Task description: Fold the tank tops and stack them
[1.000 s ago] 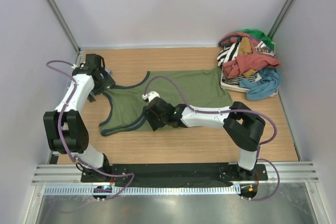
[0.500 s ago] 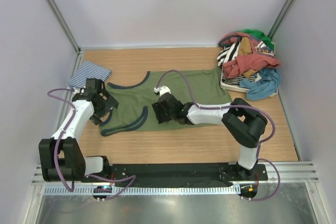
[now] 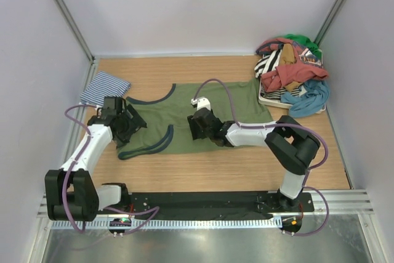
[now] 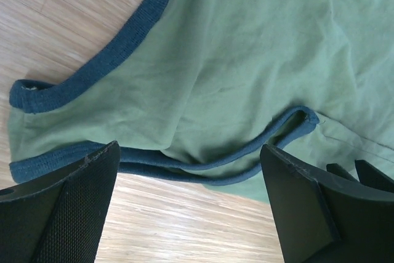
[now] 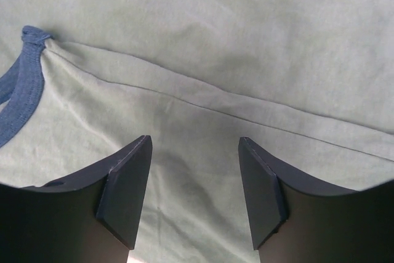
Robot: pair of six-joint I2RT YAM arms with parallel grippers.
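Left wrist view first: my left gripper has its jaws spread wide with nothing between them, straddling the navy armhole band near the strap end of the olive green tank top. I'd say it is lined up to pinch that edge for a fold. On the right wrist camera, the right gripper is also parted and empty. It is poised over plain green cloth just past a seam line, with a bit of navy trim off to the side. I can't tell from here whether its tips touch the fabric. From above, both grippers sit along the near side of the garment, the left one at the strap end and the right one near the middle. That suits lifting the near edge over together. The top lies flat across the middle of the table, hem toward the right edge. The striped tank top lies as a small bundle in the far left corner, likely the stack spot. A heap of clothes fills the far right corner.
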